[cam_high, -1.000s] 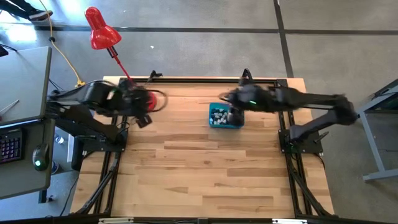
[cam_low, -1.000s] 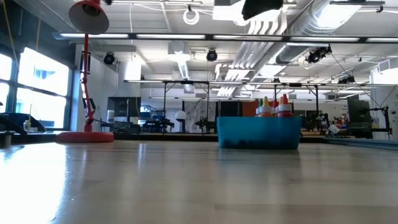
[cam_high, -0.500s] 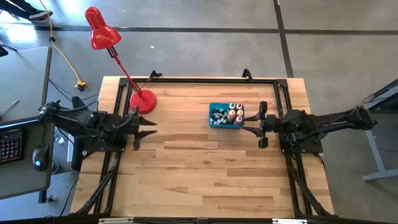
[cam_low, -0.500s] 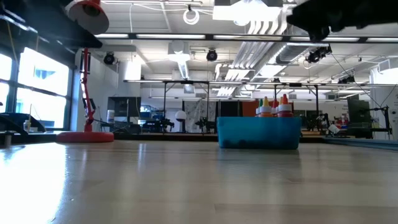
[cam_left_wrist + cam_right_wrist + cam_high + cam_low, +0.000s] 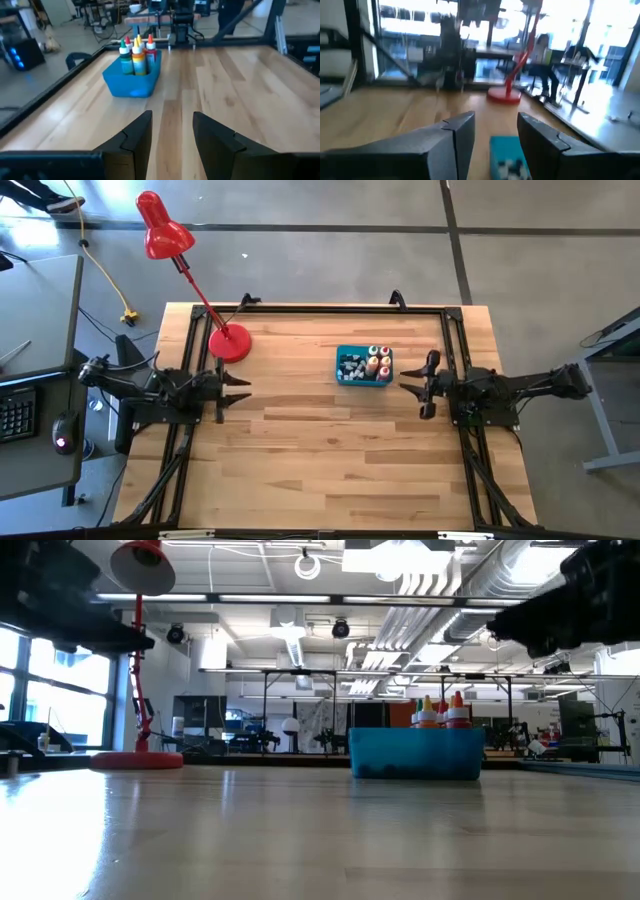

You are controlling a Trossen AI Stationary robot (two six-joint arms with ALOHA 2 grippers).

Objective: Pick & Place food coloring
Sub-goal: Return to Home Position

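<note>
The food coloring [image 5: 377, 363] stands in a blue bin [image 5: 364, 379] at the table's far middle: upright yellow, orange and red bottles with pale caps, with small grey-white ones [image 5: 350, 366] beside them. In the left wrist view, bottles [image 5: 136, 54] rise out of the bin [image 5: 131, 82]. My left gripper [image 5: 240, 388] is open near the table's left edge, pointing level toward the bin, with nothing between its fingers [image 5: 172, 131]. My right gripper [image 5: 410, 388] is open just right of the bin, pointing level at it [image 5: 496, 127], with nothing in it.
A red desk lamp stands on its round base [image 5: 230, 343] at the far left of the table, its head [image 5: 160, 225] out beyond the far edge. Black frame rails [image 5: 330, 308] run along the table's edges. Bare wood [image 5: 330, 450] fills the near half.
Both arms have drawn back and sunk. My left gripper went from the lamp base toward the near edge. My right gripper left its place over the bin toward the right edge. Both tipped from pointing down to level. The bin and bottles stayed put.
</note>
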